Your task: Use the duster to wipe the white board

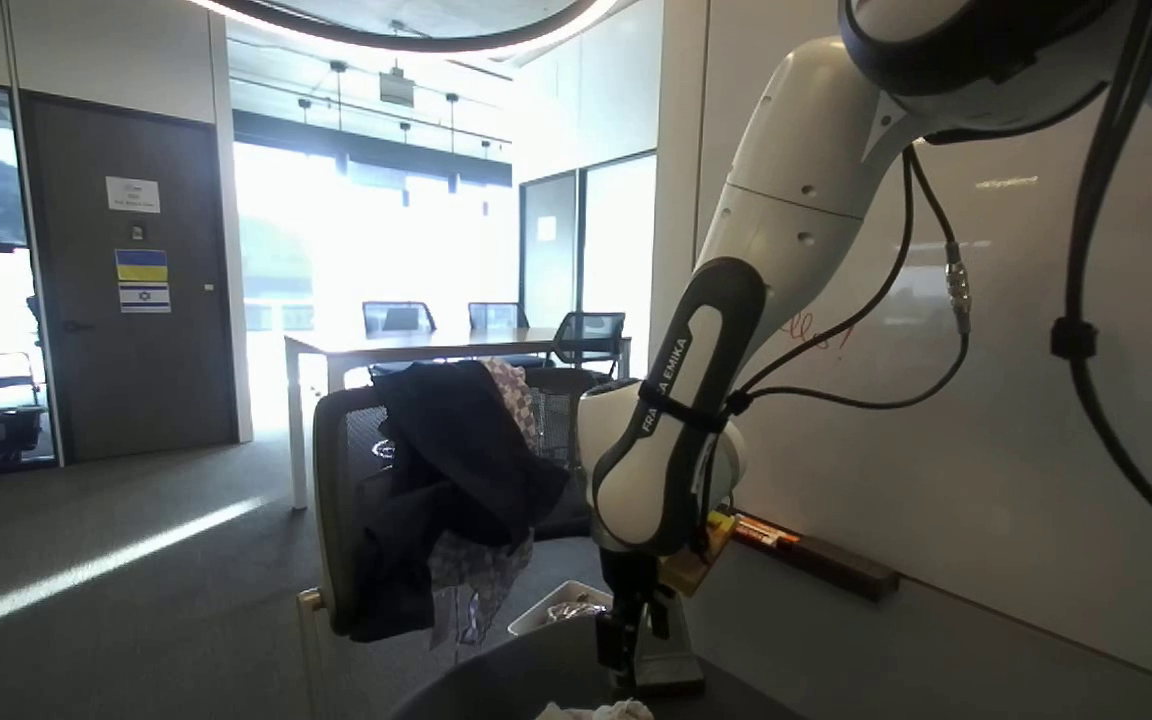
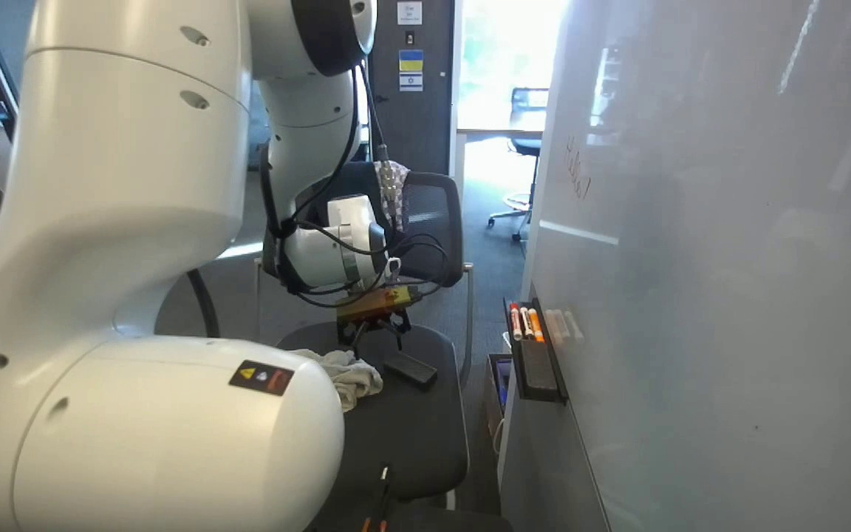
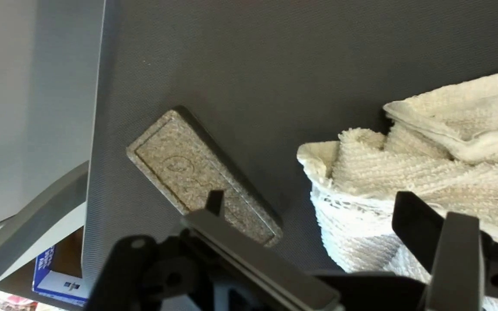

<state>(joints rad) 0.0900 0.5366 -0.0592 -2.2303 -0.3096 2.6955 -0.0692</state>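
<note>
The duster is a grey-brown block lying flat on the dark chair seat, in the wrist view [image 3: 188, 168] and an exterior view [image 2: 411, 368]. My gripper [image 3: 309, 204] is open and empty above the seat. Its left finger overlaps the near end of the duster in the wrist view, its right finger a cloth. The gripper also shows pointing down in both exterior views [image 1: 628, 640] [image 2: 379, 338]. I cannot tell its exact height. The white board [image 1: 976, 480] is upright beside the chair, with red scribbles, also in an exterior view [image 2: 728, 310].
A crumpled cream cloth [image 3: 404, 177] lies right of the duster in the wrist view, left of it in an exterior view [image 2: 348, 375]. A dark ledge [image 2: 538, 367] on the board holds several markers [image 2: 527, 323]. A chair [image 1: 346, 520] with a dark jacket [image 1: 456, 450] stands behind the gripper. A box [image 3: 59, 280] is below the seat edge.
</note>
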